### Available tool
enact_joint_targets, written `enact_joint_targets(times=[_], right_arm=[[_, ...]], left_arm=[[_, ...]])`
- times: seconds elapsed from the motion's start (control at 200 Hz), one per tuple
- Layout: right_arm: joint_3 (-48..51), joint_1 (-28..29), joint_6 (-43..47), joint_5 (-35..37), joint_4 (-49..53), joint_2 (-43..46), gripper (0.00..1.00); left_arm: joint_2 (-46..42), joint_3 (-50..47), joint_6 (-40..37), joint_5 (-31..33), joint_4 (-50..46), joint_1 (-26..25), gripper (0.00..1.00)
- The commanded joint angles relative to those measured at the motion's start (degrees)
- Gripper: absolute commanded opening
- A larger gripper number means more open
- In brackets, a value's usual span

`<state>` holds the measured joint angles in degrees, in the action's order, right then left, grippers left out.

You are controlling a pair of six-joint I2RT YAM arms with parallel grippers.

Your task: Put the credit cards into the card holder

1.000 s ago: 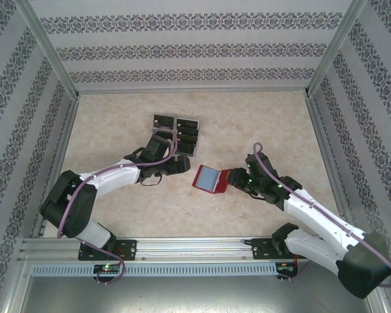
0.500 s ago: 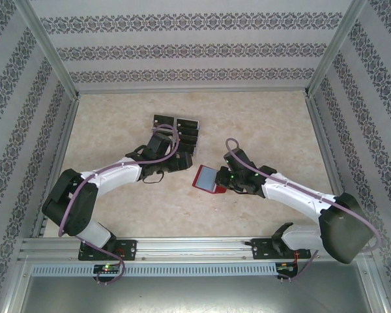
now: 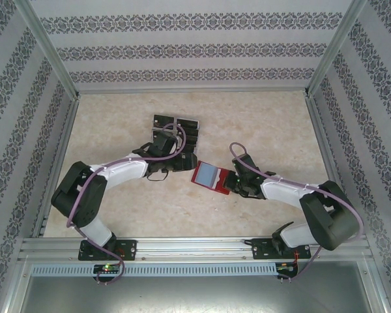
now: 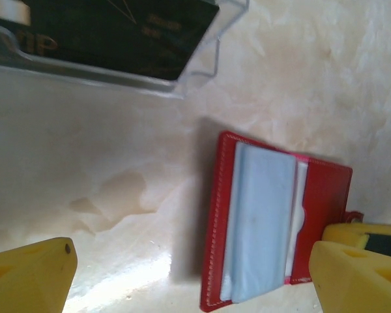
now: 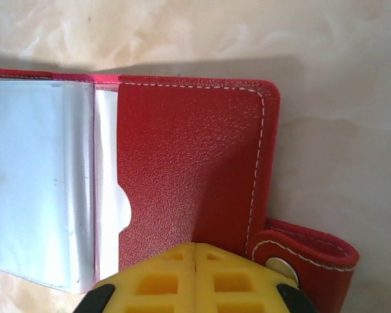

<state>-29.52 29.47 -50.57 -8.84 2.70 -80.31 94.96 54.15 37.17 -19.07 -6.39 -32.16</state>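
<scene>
Credit cards (image 3: 177, 130) in clear tray (image 4: 197, 79)

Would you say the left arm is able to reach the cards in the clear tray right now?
Probably yes: the left pincer is open just beside the tray, with bare table between it and the cards.

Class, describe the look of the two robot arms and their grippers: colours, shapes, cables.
Both the left arm and right arm have white shells between bulky black joints, with a purple cable looping along each. The left gripper and right gripper have blocky yellow fingers; the right's show square recesses.
</scene>
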Motion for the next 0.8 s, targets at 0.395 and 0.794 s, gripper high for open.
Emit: enact_joint_targets(times=[0.395, 0.794], right_arm=[[3.4, -2.5, 1.9, 0.8, 2.5, -5.5, 0.06], [3.8, -3.1, 2.5, 0.8, 2.1, -6.2, 0.05]], left_arm=[[8.6, 3.7, 0.3, -6.8, 5.6, -1.3, 0.83], [9.9, 1.4, 4.3, -12.0, 15.0, -1.4, 0.57]])
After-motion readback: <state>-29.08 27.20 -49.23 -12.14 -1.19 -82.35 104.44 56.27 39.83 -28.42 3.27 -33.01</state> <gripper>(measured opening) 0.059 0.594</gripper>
